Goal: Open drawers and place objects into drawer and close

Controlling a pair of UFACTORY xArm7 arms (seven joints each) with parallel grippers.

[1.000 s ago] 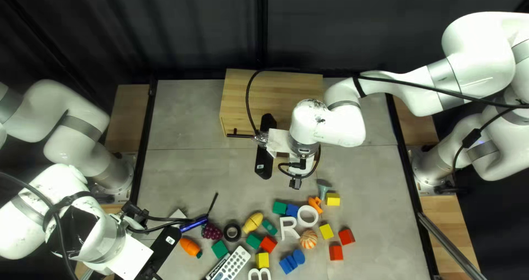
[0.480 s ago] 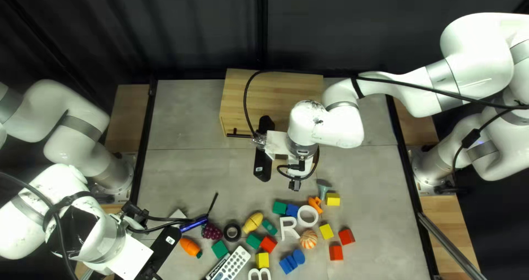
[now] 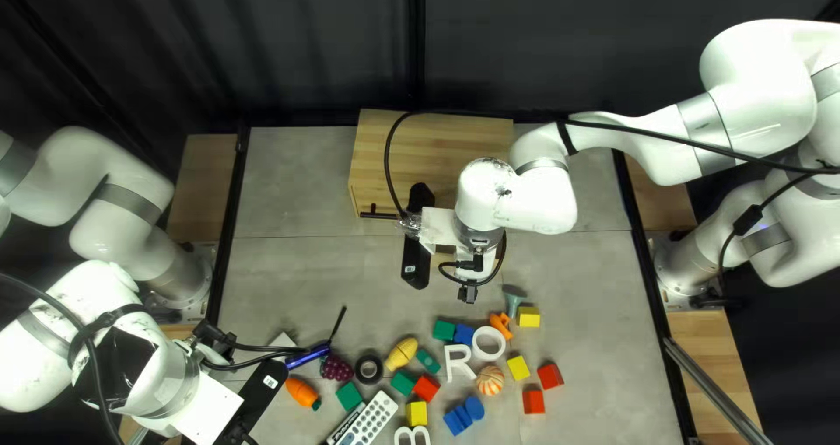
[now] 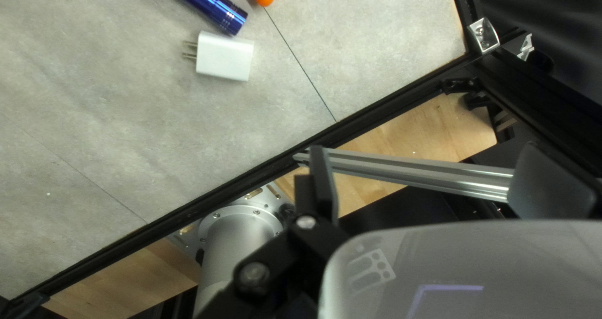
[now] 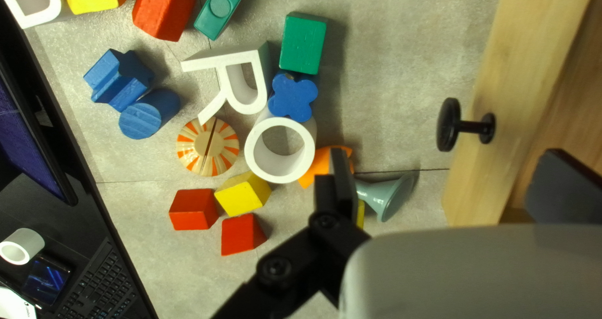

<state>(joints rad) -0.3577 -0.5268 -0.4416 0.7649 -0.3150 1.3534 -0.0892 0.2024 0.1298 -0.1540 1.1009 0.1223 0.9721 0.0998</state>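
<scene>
Grey tiled table surface (image 3: 289, 191) lies before a dark curtain (image 3: 525, 42), and at its far side stands a light wooden cabinet (image 3: 429, 139). One drawer (image 5: 489, 181) of it seems pulled out, because beyond the front with the black knob (image 5: 449, 124) the right wrist view shows an inner part. The things to be placed are outside, on the table: a white letter R (image 5: 219, 60), a white ring (image 5: 254, 153), a blue clover-shaped block (image 5: 293, 97), a green block (image 5: 303, 43), an orange toy (image 5: 320, 165) partly hidden by a finger, and a grey-green funnel (image 5: 389, 196), which lies near the drawer.

My right gripper (image 5: 448, 168) has its jaws wide apart and holds nothing. My left gripper (image 4: 433, 162) is also wide and without load; ahead of it are a white charger plug (image 4: 226, 57) and a blue flashlight (image 4: 207, 5).

I judge that the opening step is done for this drawer, and the choosing of an object is now in hand. The next move probably asks the right gripper to go away from the knob, come down over one near object and close gently, without pushing its neighbours.
</scene>
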